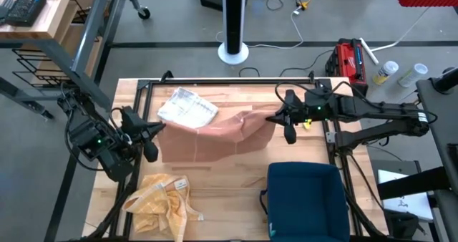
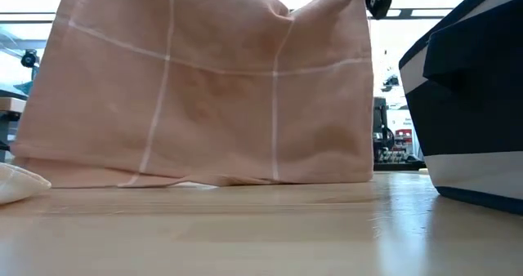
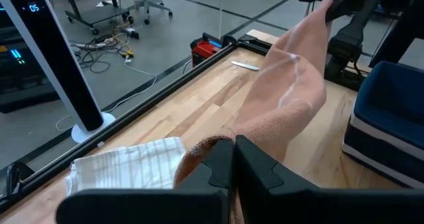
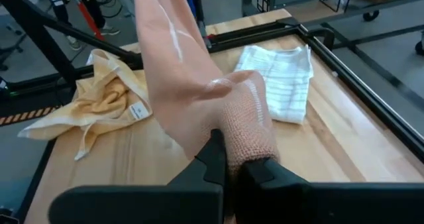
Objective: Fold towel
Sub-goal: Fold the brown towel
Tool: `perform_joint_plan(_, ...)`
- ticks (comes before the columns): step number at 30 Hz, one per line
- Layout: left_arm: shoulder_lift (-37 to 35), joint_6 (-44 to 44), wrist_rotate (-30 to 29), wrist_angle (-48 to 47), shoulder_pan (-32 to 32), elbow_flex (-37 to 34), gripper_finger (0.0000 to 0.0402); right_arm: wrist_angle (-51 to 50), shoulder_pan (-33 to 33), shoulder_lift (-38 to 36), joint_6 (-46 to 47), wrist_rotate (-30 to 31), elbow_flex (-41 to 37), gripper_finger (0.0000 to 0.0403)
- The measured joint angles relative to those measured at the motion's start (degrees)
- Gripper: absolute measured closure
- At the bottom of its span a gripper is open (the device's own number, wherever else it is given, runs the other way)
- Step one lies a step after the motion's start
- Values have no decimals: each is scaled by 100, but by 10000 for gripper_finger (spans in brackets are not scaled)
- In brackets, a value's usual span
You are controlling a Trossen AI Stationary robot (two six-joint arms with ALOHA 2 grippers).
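Nearest to the front edge of the table (image 1: 236, 181), the yellow cloth (image 1: 161, 199) and the dark blue bin (image 1: 308, 199) are lying apart from the work, and the bare wood between them is giving room to lay the fold down. Behind them, the pink towel (image 1: 215, 136) is hanging between the two arms, its lower edge resting on the table. The left gripper (image 1: 152, 138) is pinching one upper corner with closed jaws, and the right gripper (image 1: 280, 120) is clamping the other corner in the same way, probably to keep the top edge stretched so that the halves meet evenly. Farther back, the white striped cloth (image 1: 186, 106) is lying just beside the towel, near the black rail (image 1: 229, 79), so there is less free room on that side.
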Motion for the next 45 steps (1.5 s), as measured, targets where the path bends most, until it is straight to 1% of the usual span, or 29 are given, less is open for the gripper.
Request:
perform_joint_plan(4, 2, 0, -1, 2, 0, -15, 401, 68, 0, -1, -4, 7, -24, 403)
perform_joint_plan(15, 13, -217, -11, 10, 2, -372, 401, 143, 0, -3, -95, 13, -24, 403)
perform_joint_plan(17, 37, -278, -142, 52, 3, -469, 401, 148, 0, 5, -173, 15, -24, 403)
perform_joint_plan(20, 43, -358, -543, 257, 4, -713, 401, 193, 0, 46, -258, 15, -24, 403)
perform_joint_plan(24, 46, -355, -734, 720, 4, -1050, 401, 201, 0, 122, -288, 15, -24, 403)
perform_joint_plan(32, 46, -351, -754, 1525, 4, -1611, 401, 191, 0, 370, -343, 13, -35, 403)
perform_joint_plan(36, 46, -352, -753, 1763, 4, -1797, 401, 212, 0, 530, -386, 11, -35, 403)
perform_joint_plan(42, 46, -332, -753, 1804, 6, -1855, 401, 321, 0, 592, -410, 11, -35, 403)
perform_joint_plan(45, 46, -152, -753, 1801, 5, -1751, 401, 329, 0, 550, -411, 12, -35, 403)
